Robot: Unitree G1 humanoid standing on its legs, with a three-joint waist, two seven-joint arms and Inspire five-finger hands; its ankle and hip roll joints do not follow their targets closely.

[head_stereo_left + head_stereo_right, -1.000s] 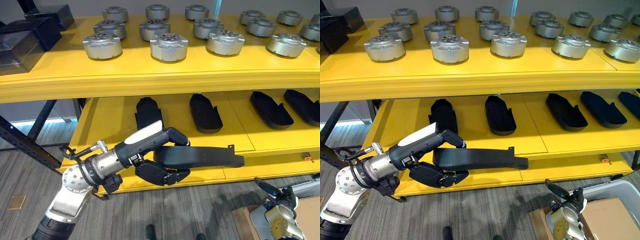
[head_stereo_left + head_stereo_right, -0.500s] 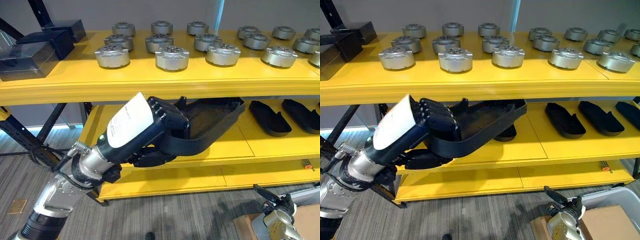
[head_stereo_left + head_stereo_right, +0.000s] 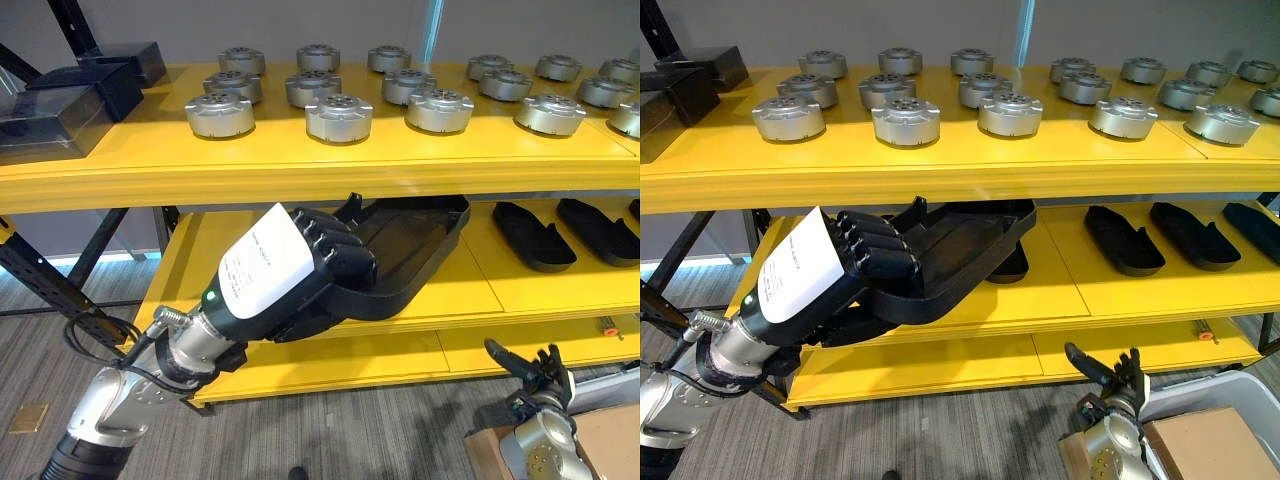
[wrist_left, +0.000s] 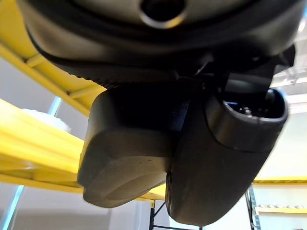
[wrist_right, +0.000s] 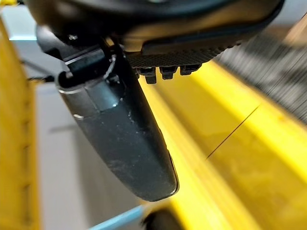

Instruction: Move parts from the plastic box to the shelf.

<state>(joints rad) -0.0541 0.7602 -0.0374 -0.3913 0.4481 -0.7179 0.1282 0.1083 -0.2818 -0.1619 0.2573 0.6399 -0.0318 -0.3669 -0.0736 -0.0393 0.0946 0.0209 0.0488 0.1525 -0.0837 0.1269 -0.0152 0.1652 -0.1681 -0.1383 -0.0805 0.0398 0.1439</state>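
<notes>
My left hand point(image 3: 335, 262), with a white cover on its back, is shut on one end of a long black shell part point(image 3: 412, 243). It holds the part tilted in the air in front of the lower yellow shelf point(image 3: 225, 245), hollow side facing me. The part's far end reaches up under the edge of the upper shelf point(image 3: 300, 160). Several similar black parts point(image 3: 533, 235) lie on the lower shelf to the right. My right hand point(image 3: 1108, 376) hangs low at the right, apart from everything, fingers spread and straight. A pale plastic box point(image 3: 1238, 388) stands beside it.
Several round silver metal parts point(image 3: 339, 117) stand in rows on the upper shelf. Dark boxes point(image 3: 60, 95) sit at its left end. A cardboard piece point(image 3: 1200, 442) lies in the plastic box. Black diagonal shelf braces point(image 3: 55, 290) run at the left.
My left hand has lifted the black part from flat at the lower shelf's front edge and turned it hollow side up, then eased it slightly lower. The right hand's fingers have stayed spread.
</notes>
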